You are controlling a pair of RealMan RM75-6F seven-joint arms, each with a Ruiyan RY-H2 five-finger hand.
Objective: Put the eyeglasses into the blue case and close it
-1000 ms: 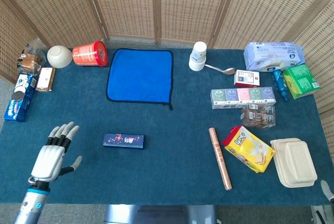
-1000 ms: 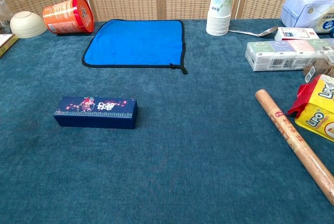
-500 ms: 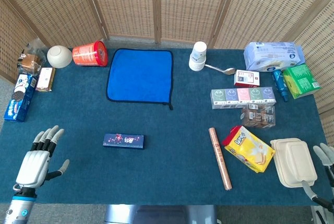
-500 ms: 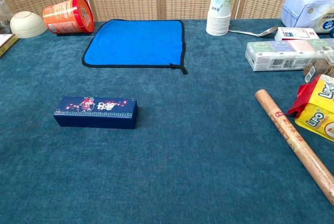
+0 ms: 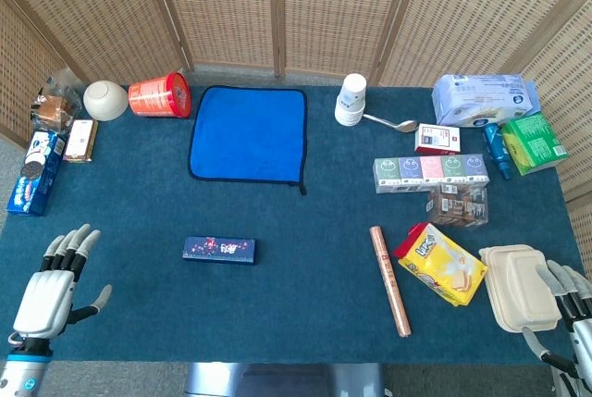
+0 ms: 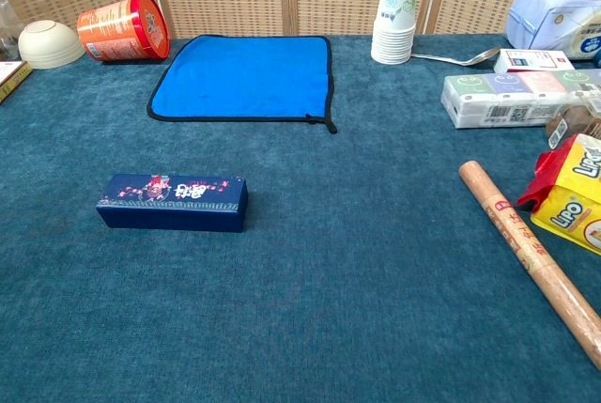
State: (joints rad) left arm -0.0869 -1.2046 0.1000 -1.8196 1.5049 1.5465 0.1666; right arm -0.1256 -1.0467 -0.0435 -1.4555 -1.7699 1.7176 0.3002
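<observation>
The blue case (image 5: 219, 250) (image 6: 173, 202) lies closed on the table left of centre, a long dark blue box with a flowered lid. No eyeglasses show in either view. My left hand (image 5: 52, 288) hovers at the table's front left corner, fingers spread and holding nothing, well left of the case. My right hand (image 5: 566, 300) shows at the front right corner beside the beige clamshell box (image 5: 523, 287), fingers apart and empty. The chest view shows neither hand.
A blue cloth (image 5: 249, 133) lies behind the case. A red can (image 5: 159, 96), a bowl (image 5: 105, 100) and snack packs sit at the back left. Paper cups (image 5: 351, 99), a spoon, boxes, a yellow bag (image 5: 441, 264) and a brown roll (image 5: 390, 279) fill the right side.
My left hand has drawn back toward the front left corner and away from the case. My right hand has come further into view at the front right edge.
</observation>
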